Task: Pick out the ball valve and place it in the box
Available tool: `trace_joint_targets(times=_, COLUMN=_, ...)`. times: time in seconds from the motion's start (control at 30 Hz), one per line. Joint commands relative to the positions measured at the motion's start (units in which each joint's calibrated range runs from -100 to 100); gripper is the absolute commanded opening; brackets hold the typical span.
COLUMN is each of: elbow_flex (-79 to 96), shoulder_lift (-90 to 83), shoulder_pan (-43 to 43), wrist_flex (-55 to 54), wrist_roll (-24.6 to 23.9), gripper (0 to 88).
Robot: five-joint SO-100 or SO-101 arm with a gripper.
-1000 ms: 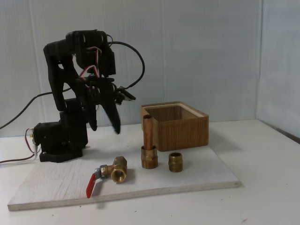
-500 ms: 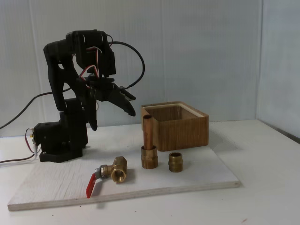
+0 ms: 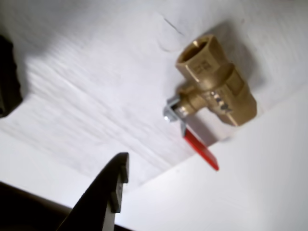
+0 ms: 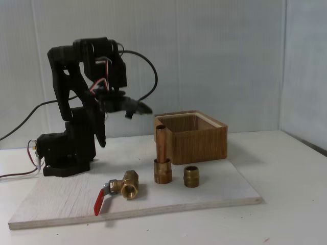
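White panelled walls and a white tabletop frame a pale plywood board [image 4: 204, 191] carrying three brass fittings. Lies near the board's front edge in the fixed view: the ball valve [image 4: 124, 186], threaded mouth toward the camera, red lever [image 4: 100, 202] angled down to the left, well apart from the wooden box [image 4: 196, 138] at the back. Stands between them: an upright brass fitting with a copper pipe [image 4: 162, 155], with a short threaded nipple [image 4: 191, 176] just beside it. Hangs high above the board, clear of everything: the black arm's gripper [image 4: 134, 108], holding nothing; spread of the jaws cannot be told from either view.

Seen from the wrist view: the ball valve [image 3: 214, 84] resting on its side, hex-flatted body uppermost, one dark fingertip [image 3: 114, 185] at the lower edge.

Judged solid brass, so dense for its size, rigid, and smooth enough to slip under a light pinch. Best taken across the flats of the body, not by the thin lever, which would likely pivot or let the weight swing.
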Motion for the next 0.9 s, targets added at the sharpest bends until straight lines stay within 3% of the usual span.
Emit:
trace_joint_targets(times=0.0, elbow_flex=2.8, shoulder_lift=-0.2, shoulder_pan=-0.3, wrist_flex=-4.6, wrist_roll=0.0, gripper=77.2)
trace_joint_targets(times=0.3, elbow_flex=9.6, shoulder_lift=-0.2, shoulder_pan=0.2, wrist_flex=-13.7, wrist_roll=0.1, gripper=63.1)
trace_joint_targets(times=0.87, elbow_flex=18.6, shoulder_lift=-0.2, shoulder_pan=0.2, wrist_flex=-28.7, wrist_roll=0.0, gripper=62.5)
